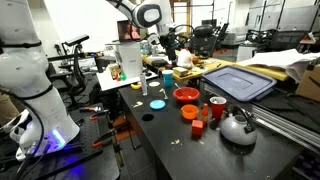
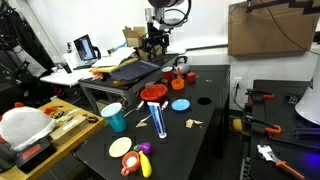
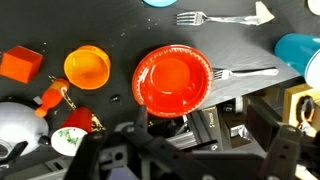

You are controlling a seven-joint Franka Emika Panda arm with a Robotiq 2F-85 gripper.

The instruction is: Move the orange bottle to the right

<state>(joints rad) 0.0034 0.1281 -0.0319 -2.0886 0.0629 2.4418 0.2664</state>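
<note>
The orange bottle (image 3: 52, 97) stands slim and upright between the white kettle (image 3: 14, 120) and the low orange dish (image 3: 87, 67) in the wrist view. In an exterior view it (image 1: 204, 110) is next to the red cup (image 1: 217, 108). In the other exterior view it stands by the kettle. My gripper (image 3: 185, 150) looks open and empty. It hangs high over the far part of the black table (image 1: 160, 135), well above and apart from the bottle, and shows in both exterior views (image 1: 170, 52) (image 2: 155, 42).
A red bowl (image 3: 172, 78) lies right below the wrist camera. A red cube (image 3: 20, 64), two forks (image 3: 215, 17), a teal cup (image 3: 300, 55) and a blue disc (image 1: 157, 103) lie around it. A large blue lid (image 1: 238, 82) sits at the back.
</note>
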